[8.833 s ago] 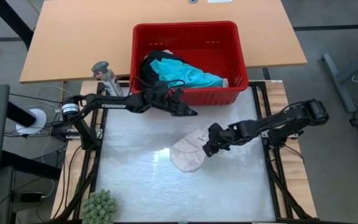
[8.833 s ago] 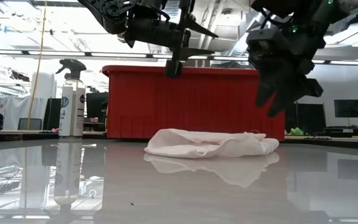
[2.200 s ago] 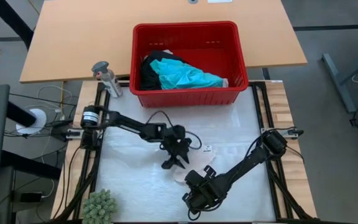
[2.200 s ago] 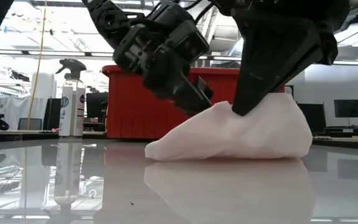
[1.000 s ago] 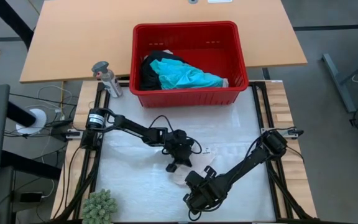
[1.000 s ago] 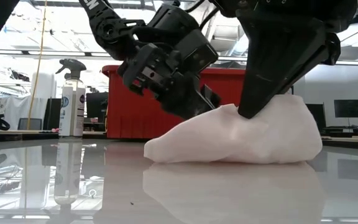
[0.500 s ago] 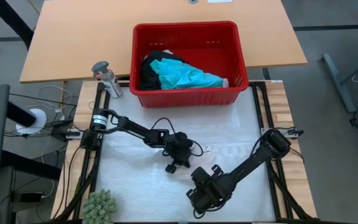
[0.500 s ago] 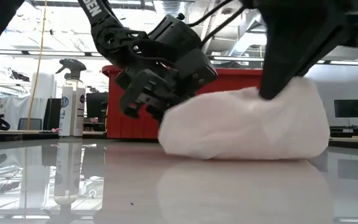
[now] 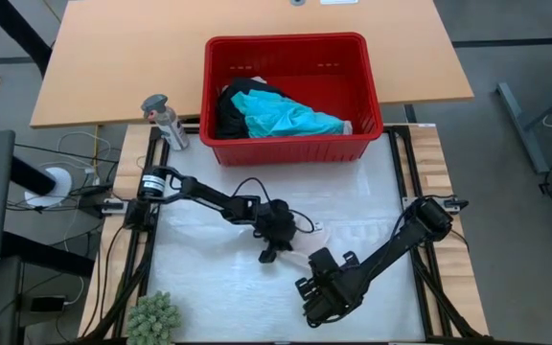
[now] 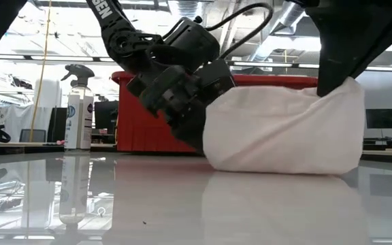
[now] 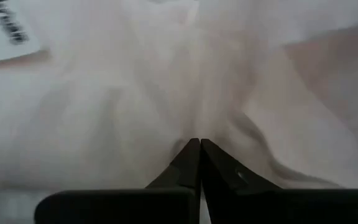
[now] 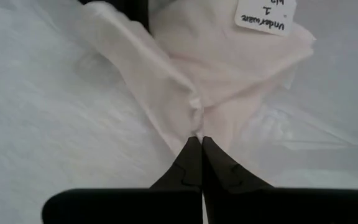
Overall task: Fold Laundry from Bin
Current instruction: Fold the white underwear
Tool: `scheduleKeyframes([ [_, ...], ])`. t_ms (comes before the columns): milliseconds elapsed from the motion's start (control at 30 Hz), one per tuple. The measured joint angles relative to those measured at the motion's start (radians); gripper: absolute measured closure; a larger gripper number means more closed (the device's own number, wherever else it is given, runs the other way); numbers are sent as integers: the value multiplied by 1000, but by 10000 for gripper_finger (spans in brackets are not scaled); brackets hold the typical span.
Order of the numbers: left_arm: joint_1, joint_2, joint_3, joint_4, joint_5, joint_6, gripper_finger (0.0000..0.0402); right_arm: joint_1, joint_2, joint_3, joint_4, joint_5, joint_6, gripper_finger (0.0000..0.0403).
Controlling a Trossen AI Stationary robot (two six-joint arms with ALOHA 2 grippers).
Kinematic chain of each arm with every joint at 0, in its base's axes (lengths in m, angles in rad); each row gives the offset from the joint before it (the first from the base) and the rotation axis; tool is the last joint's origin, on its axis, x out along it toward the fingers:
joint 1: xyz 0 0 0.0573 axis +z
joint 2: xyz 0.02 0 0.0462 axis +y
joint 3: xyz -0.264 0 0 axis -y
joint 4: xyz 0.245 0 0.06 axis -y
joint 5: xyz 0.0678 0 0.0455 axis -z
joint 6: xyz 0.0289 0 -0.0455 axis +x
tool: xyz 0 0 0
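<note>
A: Where is the garment relative to the bin [image 9: 293, 94]?

B: The small pale pink-white piece [image 10: 281, 133] sits on the desk [image 9: 209, 278], well apart from the bin on its near side, out past the bin's front wall. The turquoise shirt [image 9: 286, 117] and black clothing [image 9: 230, 107] lie inside the bin.

A: And the two arms?

B: Both are at the piece. The left gripper [image 9: 270, 251] has its jaws pressed together, pinching the cloth at the edge nearer the bin. The right gripper [image 9: 316, 287] also has its jaws pinched shut on the cloth, at the edge farther from the bin. In the right wrist view a fold of fabric runs straight into the closed tips, and a paper label [image 12: 266, 17] lies on the cloth beyond them.

A: So which way does the piece lie?

B: Between the two grips, on a line running diagonally away from the bin. In the low view it stands bunched up, lifted at the right-hand grip, its lower edge on the desk.

A: What does the fold turn on?

B: I judge it turns on that line: the left grip is nearer the bin, the right one farther, so one edge would carry over toward the other.
</note>
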Motion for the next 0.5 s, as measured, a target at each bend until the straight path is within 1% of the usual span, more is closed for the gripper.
scheduleKeyframes([
  [67, 16, -13, 2, -13, 5, -75, 401, 0, 0, 0, -1, 0, 0, 385],
  [133, 31, -30, 3, -6, 33, -141, 401, 0, 0, 0, -4, 0, 0, 385],
  [233, 52, -63, 3, -8, 70, -190, 401, 1, 0, 0, -11, 0, -8, 385],
  [300, 62, -83, 4, -7, 68, -170, 401, 2, 0, 0, -14, -1, -15, 385],
  [500, 63, -87, 4, 30, -2, -24, 401, 2, -6, 0, -28, -3, -19, 385],
])
